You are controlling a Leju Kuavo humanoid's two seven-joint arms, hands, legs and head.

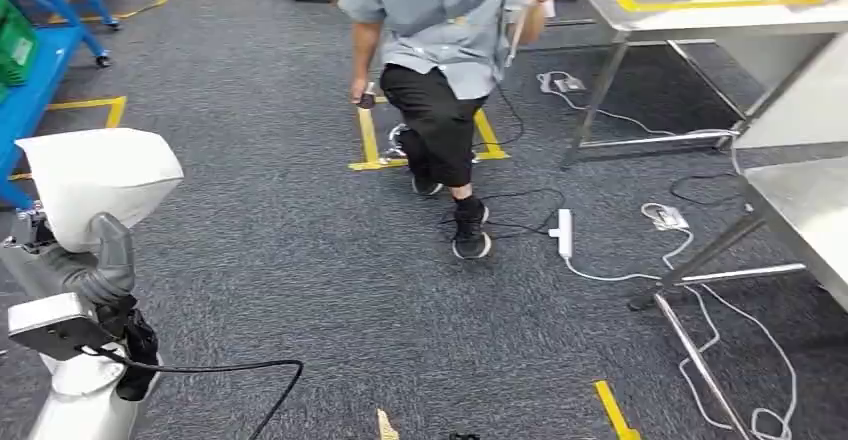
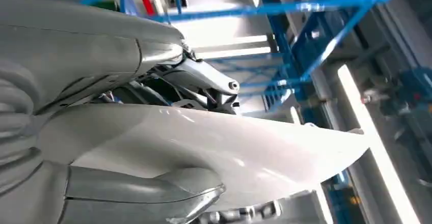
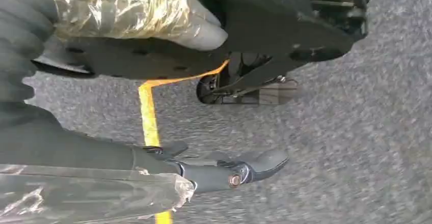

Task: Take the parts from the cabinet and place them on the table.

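Note:
A large white curved shell part (image 1: 100, 182) is held up at the lower left by my left hand (image 1: 108, 260). In the left wrist view the part (image 2: 229, 152) lies between the grey thumb (image 2: 147, 193) and the darker fingers (image 2: 204, 81), gripped firmly. The blue cabinet rack (image 1: 30, 80) stands at the far left. A white table (image 1: 690, 15) with yellow tape is at the upper right, well away from the part. My right hand (image 3: 76, 152) hangs over the grey carpet, its taped thumb (image 3: 137, 10) and fingers (image 3: 254, 164) apart around nothing.
A person (image 1: 440, 50) in a grey shirt sits mid-floor between me and the table, holding a white tool. A second table (image 1: 810, 210) juts in at the right. A power strip (image 1: 563, 232) and loose cables (image 1: 720, 340) lie on the carpet near the table legs.

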